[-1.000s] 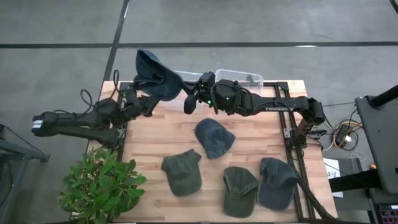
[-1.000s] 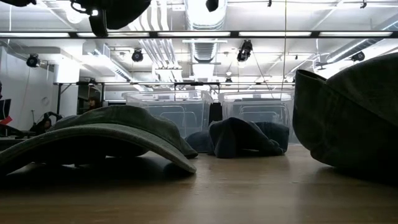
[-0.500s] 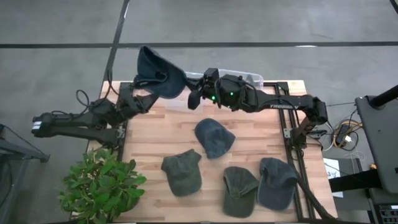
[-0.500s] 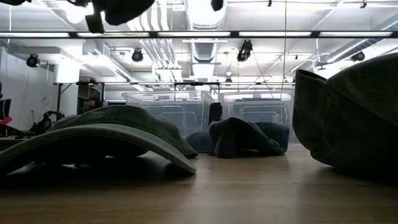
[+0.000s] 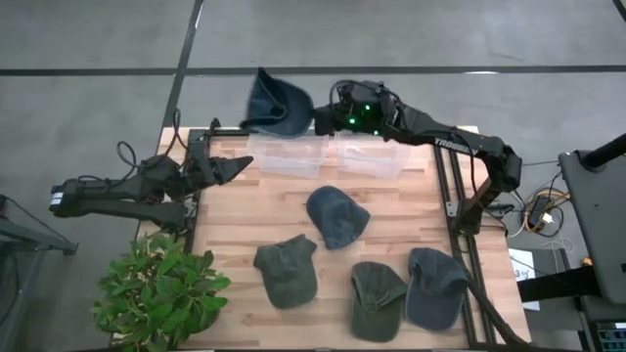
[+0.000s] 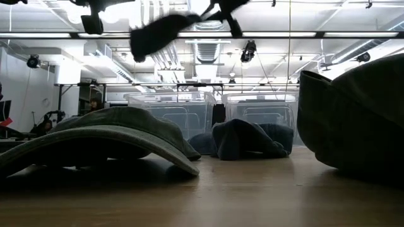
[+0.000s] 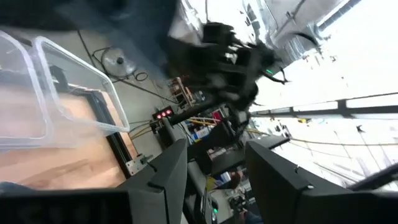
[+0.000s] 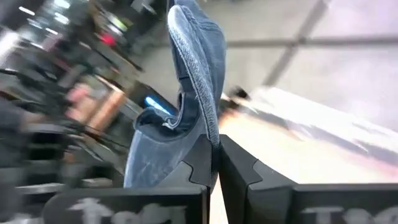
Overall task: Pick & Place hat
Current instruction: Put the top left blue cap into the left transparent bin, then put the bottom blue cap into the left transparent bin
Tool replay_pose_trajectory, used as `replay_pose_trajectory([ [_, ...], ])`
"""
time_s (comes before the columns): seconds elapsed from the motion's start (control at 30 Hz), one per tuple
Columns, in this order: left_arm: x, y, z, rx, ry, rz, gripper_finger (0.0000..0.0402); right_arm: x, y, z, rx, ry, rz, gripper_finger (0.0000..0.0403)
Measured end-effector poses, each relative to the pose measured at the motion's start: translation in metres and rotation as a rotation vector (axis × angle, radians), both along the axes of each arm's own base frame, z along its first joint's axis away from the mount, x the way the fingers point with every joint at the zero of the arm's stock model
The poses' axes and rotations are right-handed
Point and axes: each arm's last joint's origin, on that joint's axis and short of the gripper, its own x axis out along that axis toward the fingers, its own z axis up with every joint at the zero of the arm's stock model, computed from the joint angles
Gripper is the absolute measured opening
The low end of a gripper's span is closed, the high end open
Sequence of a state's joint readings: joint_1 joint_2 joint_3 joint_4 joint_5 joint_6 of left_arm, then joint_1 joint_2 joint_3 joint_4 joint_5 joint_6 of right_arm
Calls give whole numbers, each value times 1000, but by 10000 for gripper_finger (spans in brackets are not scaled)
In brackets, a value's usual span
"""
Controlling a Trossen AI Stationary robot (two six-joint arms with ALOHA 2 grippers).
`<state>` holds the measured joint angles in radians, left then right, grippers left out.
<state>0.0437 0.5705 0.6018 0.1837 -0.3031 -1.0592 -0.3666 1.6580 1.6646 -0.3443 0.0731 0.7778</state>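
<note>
A blue denim hat [image 5: 277,101] hangs in the air over the far edge of the table, behind the left clear bin [image 5: 289,154]. My right gripper [image 5: 318,118] is shut on it. In the low view the hat [image 6: 161,31] shows high up, slanting down from the gripper. My left gripper [image 5: 242,163] stands open beside the left bin, with nothing between its fingers [image 7: 168,180]. Two blue hats [image 5: 337,215] [image 5: 435,286] and two green ones [image 5: 287,270] [image 5: 375,296] lie crown up on the wooden table. My right gripper pinches an edge of the hat's denim [image 8: 210,138] between its two shut fingers. It comes at the hat nearly level from the table's right. The hat stands out past the fingertips toward the table's left, tilted and lifted clear of the bins and table.
A second clear bin [image 5: 370,156] stands right of the first at the table's far edge. A potted plant [image 5: 156,293] sits off the near left corner. A dark frame [image 5: 460,196] runs along the table's right side.
The hat has passed from my left gripper to my right. My left gripper has let go and stays beside the left bin. My right gripper has rolled and swung toward the far edge and the right, carrying the hat from beside my left gripper to beyond the left bin's far edge.
</note>
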Motion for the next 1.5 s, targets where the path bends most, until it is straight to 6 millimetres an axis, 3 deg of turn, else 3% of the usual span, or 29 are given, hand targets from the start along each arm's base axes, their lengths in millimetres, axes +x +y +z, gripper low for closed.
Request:
replay_pose_trajectory([
  [0.3,-2,0,1,5,-8,-3,155,-3,-34,-20,113,48,13,9],
  [0.73,-6,0,3,7,-27,-3,155,26,-48,-74,238,151,21,12],
  [0.97,-7,0,4,7,-31,-1,155,36,-54,-93,269,166,22,21],
  [1.1,-8,0,4,6,-32,4,155,36,-54,-104,284,234,25,69],
  [1.3,-8,0,4,5,-32,6,155,29,-52,-110,312,328,13,186],
  [1.5,-8,0,4,4,-32,12,155,28,-52,-99,291,304,20,271],
])
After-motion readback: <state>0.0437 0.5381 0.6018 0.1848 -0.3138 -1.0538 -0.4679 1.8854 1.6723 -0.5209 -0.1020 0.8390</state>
